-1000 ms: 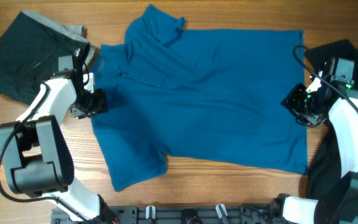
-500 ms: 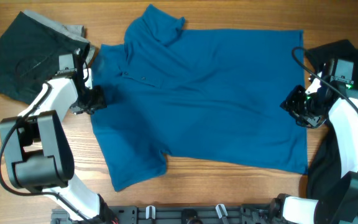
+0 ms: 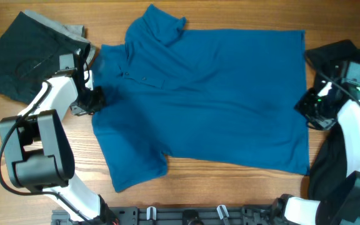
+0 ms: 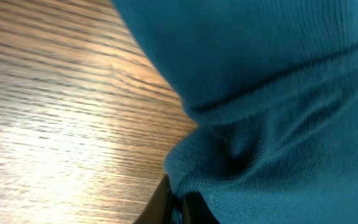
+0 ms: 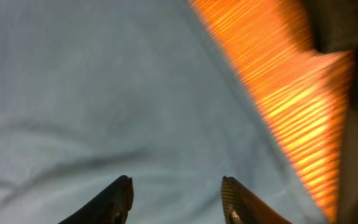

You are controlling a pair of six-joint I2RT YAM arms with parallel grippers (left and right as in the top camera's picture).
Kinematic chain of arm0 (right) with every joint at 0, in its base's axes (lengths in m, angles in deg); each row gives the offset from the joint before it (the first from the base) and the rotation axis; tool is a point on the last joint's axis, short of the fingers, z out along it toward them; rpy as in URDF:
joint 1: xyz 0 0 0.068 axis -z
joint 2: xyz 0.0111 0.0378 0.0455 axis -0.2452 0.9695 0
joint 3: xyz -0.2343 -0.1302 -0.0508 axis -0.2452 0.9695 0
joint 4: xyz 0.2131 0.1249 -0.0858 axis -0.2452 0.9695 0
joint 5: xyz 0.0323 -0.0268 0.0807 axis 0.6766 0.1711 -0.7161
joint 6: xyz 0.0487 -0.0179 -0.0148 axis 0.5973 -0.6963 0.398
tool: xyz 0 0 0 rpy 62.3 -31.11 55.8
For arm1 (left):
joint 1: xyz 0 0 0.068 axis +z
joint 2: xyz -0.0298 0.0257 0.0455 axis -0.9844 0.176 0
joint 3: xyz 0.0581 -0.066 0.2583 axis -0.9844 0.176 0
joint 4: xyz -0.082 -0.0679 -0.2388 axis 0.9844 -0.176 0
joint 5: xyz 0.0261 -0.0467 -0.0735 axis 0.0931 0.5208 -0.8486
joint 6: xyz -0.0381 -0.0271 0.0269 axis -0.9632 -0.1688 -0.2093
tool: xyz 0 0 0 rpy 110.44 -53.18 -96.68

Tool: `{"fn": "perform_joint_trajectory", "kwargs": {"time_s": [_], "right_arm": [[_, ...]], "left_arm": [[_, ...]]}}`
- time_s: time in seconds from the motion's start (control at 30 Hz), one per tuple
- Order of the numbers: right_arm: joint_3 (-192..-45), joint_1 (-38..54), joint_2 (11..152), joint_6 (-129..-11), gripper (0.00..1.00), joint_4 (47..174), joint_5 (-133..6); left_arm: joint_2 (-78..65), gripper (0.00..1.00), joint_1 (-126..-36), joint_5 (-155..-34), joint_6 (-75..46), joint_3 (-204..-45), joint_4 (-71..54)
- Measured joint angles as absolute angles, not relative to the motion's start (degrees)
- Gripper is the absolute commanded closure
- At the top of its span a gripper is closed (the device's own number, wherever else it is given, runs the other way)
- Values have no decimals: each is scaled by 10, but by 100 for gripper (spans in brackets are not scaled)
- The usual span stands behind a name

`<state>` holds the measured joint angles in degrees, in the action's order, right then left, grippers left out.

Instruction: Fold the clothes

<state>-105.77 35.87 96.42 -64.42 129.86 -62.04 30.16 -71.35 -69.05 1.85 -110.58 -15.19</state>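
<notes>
Checking your left gripper (image 3: 94, 100): its fingers (image 4: 157, 208) are clamped on a bunched fold of the blue polo shirt (image 3: 217, 94), a fine ribbed knit spread flat mid-worktop (image 3: 230, 187). Your right gripper (image 5: 176, 199) stands wide apart over the shirt's right edge, holding nothing; its wrist view shows that.

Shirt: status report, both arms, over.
Left gripper shut on shirt edge. Right gripper open at hem, empty. Shirt spread, unfolded. Dark clothes beside both arms.
</notes>
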Motion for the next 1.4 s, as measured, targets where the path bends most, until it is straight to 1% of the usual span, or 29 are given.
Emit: {"fn": "perform_joint_trajectory", "kwargs": {"time_s": [0.1, 0.23, 0.33, 0.37, 0.43, 0.5, 0.57, 0.73, 0.87, 0.93, 1.0, 1.03, 1.1, 1.13, 1.17, 1.2, 1.23, 1.27, 1.3, 1.33, 1.37, 1.4], "right_arm": [[-1058, 417, 964, -656, 47, 1289, -611], [-1058, 421, 988, -672, 47, 1286, -589], [-1058, 421, 1059, -701, 47, 1287, -611], [-1058, 419, 1079, -707, 46, 1287, -618], [-1058, 415, 1107, -710, 40, 1286, -628], [-1058, 413, 1136, -714, 38, 1287, -642], [-1057, 408, 1150, -718, 38, 1292, -644], [-1041, 377, 1153, -690, 47, 1286, -605], [-1040, 377, 1153, -672, 46, 1273, -583], [-1040, 379, 1152, -670, 47, 1267, -577], [-1040, 379, 1152, -676, 53, 1265, -579], [-1040, 380, 1152, -682, 64, 1264, -582], [-1040, 380, 1151, -689, 75, 1259, -585], [-1040, 380, 1151, -692, 85, 1254, -589], [-1040, 380, 1151, -699, 92, 1249, -597], [-1040, 380, 1151, -698, 92, 1246, -602], [-1040, 379, 1151, -701, 96, 1244, -608], [-1040, 379, 1151, -701, 95, 1243, -611], [-1040, 379, 1151, -703, 89, 1244, -612], [-1040, 379, 1151, -703, 72, 1245, -613], [-1040, 379, 1151, -705, 69, 1248, -613], [-1040, 379, 1151, -705, 71, 1256, -612]], "left_arm": [[299, 96, -693, -677, -1, -1116, -151], [297, 96, -669, -674, -16, -1116, -154], [296, 96, -668, -676, -20, -1117, -154], [296, 96, -667, -676, -21, -1117, -154], [296, 96, -667, -676, -23, -1117, -154], [296, 96, -667, -676, -24, -1117, -154], [296, 96, -667, -676, -24, -1117, -154], [296, 96, -667, -676, -24, -1117, -154], [296, 96, -667, -676, -24, -1117, -155], [296, 96, -667, -676, -24, -1117, -155], [296, 96, -667, -676, -24, -1117, -155], [296, 96, -667, -676, -24, -1117, -155], [296, 96, -667, -676, -24, -1117, -155], [296, 95, -667, -676, -24, -1117, -155], [296, 96, -667, -676, -24, -1117, -155], [296, 96, -667, -676, -24, -1117, -155], [296, 95, -667, -676, -24, -1117, -155], [296, 96, -667, -676, -24, -1117, -156], [296, 96, -667, -676, -24, -1117, -157], [296, 96, -667, -676, -24, -1117, -157], [296, 96, -667, -676, -24, -1117, -157], [296, 96, -667, -676, -24, -1117, -157]]}}
